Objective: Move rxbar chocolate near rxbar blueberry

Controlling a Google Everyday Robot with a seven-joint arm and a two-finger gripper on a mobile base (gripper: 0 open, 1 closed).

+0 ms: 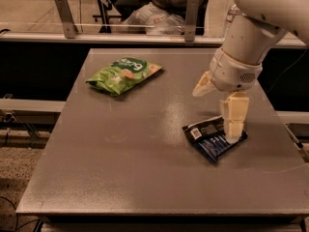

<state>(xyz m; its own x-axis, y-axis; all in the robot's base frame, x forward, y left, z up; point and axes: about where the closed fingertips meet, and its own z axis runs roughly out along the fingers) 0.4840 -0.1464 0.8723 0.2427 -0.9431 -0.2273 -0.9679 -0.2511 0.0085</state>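
Your rxbar chocolate (205,128) lies right of centre on the table (120,168), touching the upper-left edge of the rxbar blueberry (216,147). The 2 long axes run roughly parallel, rising rightward. The gripper (234,132) stands over their right ends; it is apart, not clamped.

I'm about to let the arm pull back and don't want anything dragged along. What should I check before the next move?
1. rxbar chocolate next to rxbar blueberry: ok, they touch.
2. gripper clear of both bars: ok, it is above their right end.
3. rxbar chocolate free of the gripper: ok, the gripper is open.
4. Bars well inside the table edge: ok.
5. green snack bag out of the way: ok, far to the left.
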